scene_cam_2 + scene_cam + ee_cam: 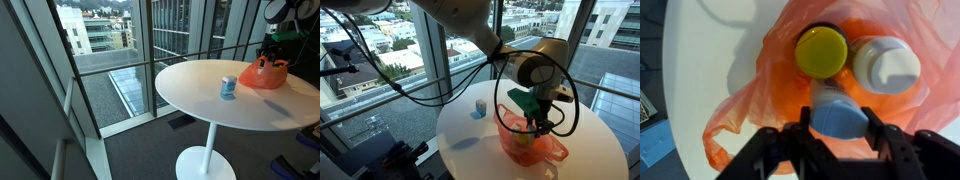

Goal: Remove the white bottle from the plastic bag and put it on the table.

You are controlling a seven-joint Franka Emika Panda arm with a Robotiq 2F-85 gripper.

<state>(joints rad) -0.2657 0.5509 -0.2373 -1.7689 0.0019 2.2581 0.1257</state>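
Note:
An orange plastic bag lies open on the round white table. In the wrist view it holds a yellow-lidded container, a white-capped container and a white bottle with a blue cap. My gripper is down at the bag's mouth. Its two fingers press on either side of the blue-capped bottle. In both exterior views the gripper sits right over the bag, which hides the bottle.
A small blue and white container stands on the table apart from the bag. Glass windows and a railing lie behind the table. The table edge is near the bag.

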